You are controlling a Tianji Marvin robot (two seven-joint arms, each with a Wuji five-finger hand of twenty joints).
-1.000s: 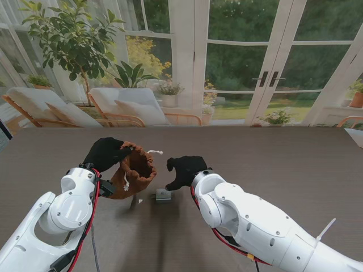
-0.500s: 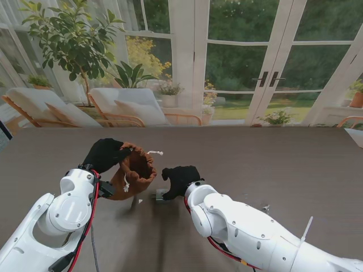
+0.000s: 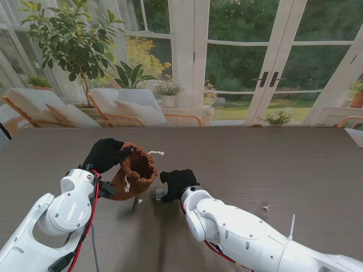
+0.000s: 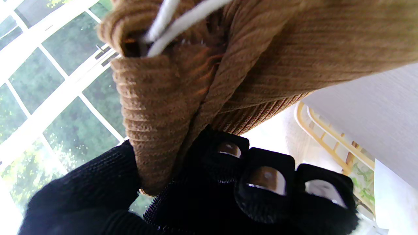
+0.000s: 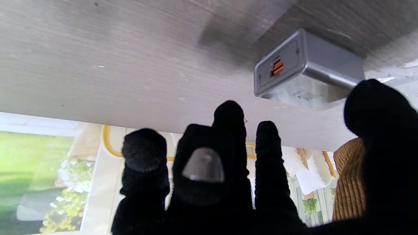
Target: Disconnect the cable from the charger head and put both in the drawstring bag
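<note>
Right hand (image 3: pixel 177 182) has shifted left, now over the charger (image 3: pixel 160 194), fingers spread, holding nothing. I see left hand (image 3: pixel 106 153) gripping the bag (image 3: pixel 135 170) rim.

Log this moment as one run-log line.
left hand: shut on drawstring bag, mouth open | right hand: open, over charger head | charger head: on table, no cable plugged in

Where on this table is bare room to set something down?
Table is bare to the right of the right hand and beyond the bag. Crowded: the gap between bag and right hand, where the charger lies.
</note>
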